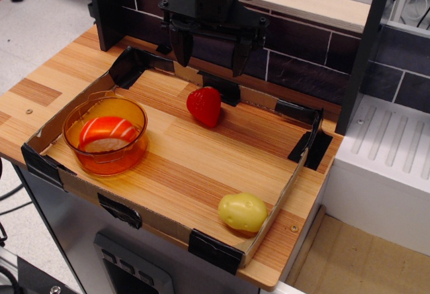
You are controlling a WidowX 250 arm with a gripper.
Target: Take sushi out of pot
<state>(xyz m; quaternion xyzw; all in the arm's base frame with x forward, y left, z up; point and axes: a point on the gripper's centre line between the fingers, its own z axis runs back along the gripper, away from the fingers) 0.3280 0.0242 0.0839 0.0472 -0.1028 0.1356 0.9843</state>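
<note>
Observation.image view: your gripper (211,56) hangs high, jaws apart, empty; sushi (107,133) lies inside pot (74,148); removal not begun.

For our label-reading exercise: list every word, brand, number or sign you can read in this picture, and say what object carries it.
None: no readable text anywhere.
The translucent orange plastic pot, the striped salmon sushi, the red strawberry, the yellow potato and the black pincer all carry no markings.

Bright, even overhead light, soft shadows beneath the strawberry (204,105), and sharp focus throughout.
</note>
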